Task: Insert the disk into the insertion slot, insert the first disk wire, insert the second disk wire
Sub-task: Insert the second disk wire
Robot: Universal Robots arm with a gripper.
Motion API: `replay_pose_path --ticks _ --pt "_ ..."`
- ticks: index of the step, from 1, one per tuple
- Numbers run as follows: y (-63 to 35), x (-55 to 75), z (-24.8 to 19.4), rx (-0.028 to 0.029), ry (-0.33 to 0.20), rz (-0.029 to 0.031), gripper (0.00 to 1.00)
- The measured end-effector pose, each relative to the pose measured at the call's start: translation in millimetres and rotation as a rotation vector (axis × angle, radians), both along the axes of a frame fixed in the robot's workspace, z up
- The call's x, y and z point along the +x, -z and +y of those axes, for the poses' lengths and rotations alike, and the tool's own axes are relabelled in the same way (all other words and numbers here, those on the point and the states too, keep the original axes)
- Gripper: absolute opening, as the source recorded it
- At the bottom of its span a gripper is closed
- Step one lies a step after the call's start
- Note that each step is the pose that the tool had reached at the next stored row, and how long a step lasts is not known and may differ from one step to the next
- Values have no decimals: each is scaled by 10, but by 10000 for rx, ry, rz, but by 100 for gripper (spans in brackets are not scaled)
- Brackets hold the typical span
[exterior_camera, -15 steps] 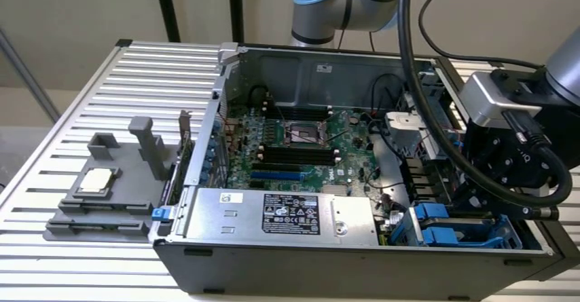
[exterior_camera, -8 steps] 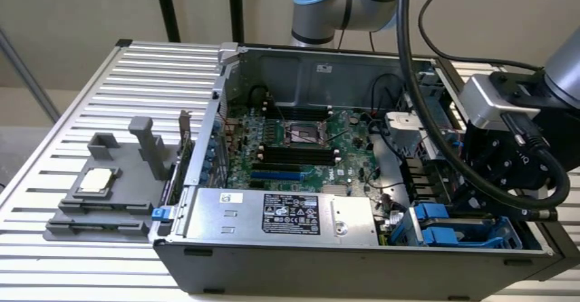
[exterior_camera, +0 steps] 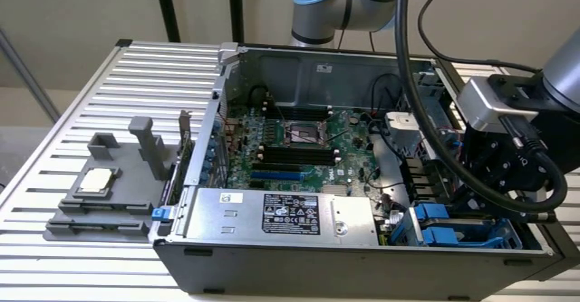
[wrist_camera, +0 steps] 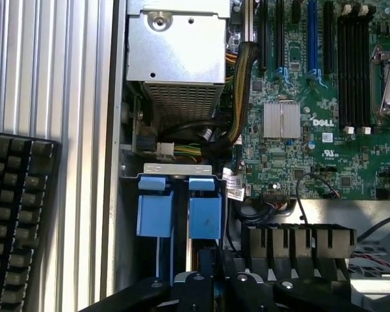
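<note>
- The gripper hangs low over the insertion slot, at the computer case's corner on the exterior view's right.
- I cannot tell whether it holds anything.
- Blue carrier tabs stand in the bay, so the disk seems seated there.
- It likely handles stiff, fairly heavy and shock-sensitive; best held by the carrier's edges.
- The power supply sits beside the bay.

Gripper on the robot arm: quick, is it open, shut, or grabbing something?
Black gripper: cannot be told. It hangs just over the grey drive bay with bright blue clips inside the open computer case.

Blue-clipped insertion slot in case corner
</note>
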State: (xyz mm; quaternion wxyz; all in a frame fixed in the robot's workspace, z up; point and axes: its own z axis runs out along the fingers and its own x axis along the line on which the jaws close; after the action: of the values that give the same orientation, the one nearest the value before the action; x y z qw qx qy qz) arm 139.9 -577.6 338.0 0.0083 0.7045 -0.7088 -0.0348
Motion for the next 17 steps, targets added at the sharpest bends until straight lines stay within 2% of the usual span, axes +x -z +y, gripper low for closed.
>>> replay_pose_path --ticks 9,10,15,17 --pt "15 0 -8 6 0 0 18" --pt "9 0 -8 5 0 4 25" --pt "-139 -4 -11 2 0 21 25" --pt "-171 -42 -12 4 0 21 25"
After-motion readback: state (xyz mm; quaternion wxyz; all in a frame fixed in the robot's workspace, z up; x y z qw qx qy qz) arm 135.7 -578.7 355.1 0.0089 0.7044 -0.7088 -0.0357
